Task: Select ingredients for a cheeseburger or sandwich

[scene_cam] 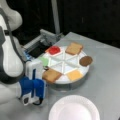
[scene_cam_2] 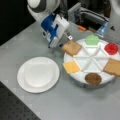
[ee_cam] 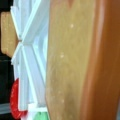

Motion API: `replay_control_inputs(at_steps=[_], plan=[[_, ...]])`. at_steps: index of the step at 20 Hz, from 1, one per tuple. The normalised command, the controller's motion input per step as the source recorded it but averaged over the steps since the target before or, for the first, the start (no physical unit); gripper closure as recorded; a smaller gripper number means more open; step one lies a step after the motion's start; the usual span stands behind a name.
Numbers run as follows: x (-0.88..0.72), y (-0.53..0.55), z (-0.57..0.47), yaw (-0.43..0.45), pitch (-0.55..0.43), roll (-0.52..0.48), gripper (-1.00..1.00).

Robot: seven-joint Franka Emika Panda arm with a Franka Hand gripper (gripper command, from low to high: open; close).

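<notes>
The ingredients lie around the rim of a round white tray (scene_cam_2: pixel 91 60): toast square (scene_cam_2: pixel 71 47), green leaf (scene_cam_2: pixel 92 39), red disc (scene_cam_2: pixel 111 48), another toast square (scene_cam_2: pixel 113 67), brown disc (scene_cam_2: pixel 93 78) and yellow square (scene_cam_2: pixel 71 67). My gripper (scene_cam_2: pixel 65 41) is down at the outer edge of the toast square (scene_cam: pixel 51 75) nearest the arm, its fingers on either side of that edge. That toast (ee_cam: pixel 72 62) fills the wrist view, with the red disc (ee_cam: pixel 15 100) and green leaf (ee_cam: pixel 40 116) beyond it. No cheeseburger or sandwich is in view.
A white paper plate (scene_cam_2: pixel 38 74) lies on the grey table beside the tray, also seen at a front view's bottom (scene_cam: pixel 74 110). Grey metal hardware (scene_cam: pixel 46 37) stands behind the tray. The blue-and-white wrist (scene_cam: pixel 32 87) hangs over the table on the arm's side of tray and plate.
</notes>
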Motion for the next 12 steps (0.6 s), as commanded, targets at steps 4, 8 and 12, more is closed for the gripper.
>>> replay_control_inputs(at_steps=[4,8,12], plan=[[0.41,-0.2,-0.15,0.139,0.097,0.162,-1.0],[0.39,-0.19,-0.16,0.128,0.085,0.163,-1.0],[0.35,-0.2,-0.14,0.114,0.095,0.174,-1.0]])
